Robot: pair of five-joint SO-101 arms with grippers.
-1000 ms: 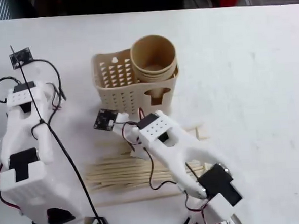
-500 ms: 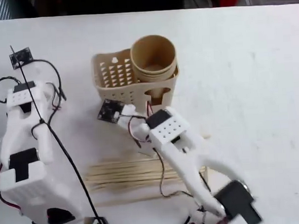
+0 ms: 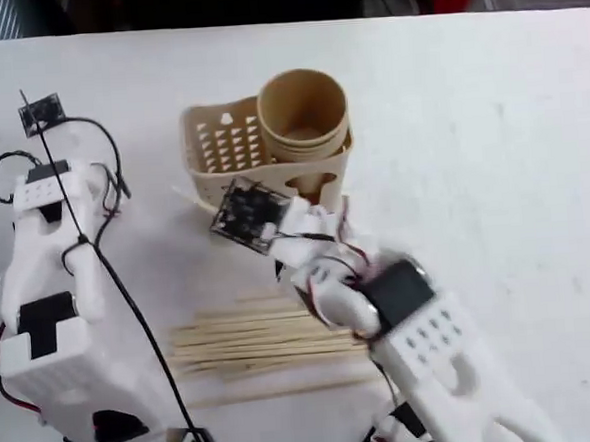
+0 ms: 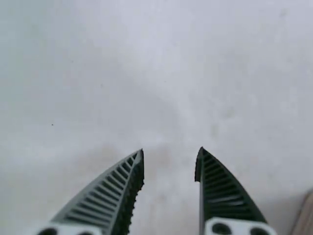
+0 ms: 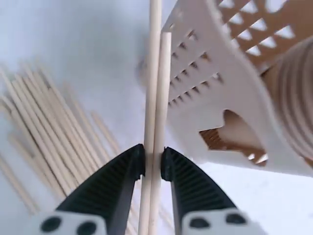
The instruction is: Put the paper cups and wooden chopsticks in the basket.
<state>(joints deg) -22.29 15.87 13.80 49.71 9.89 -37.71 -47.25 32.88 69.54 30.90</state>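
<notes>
Right pincer (image 5: pixel 152 159) clamps two chopsticks (image 5: pixel 155 73) beside the basket (image 5: pixel 195 117); left pincer (image 4: pixel 170 161) stands open. Transfer step in hand: you must lift them over and in.

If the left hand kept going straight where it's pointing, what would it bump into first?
Just the white table. The left hand is open and points down at a bare patch of it, and nothing lies between them as far as the picture shows.
</notes>
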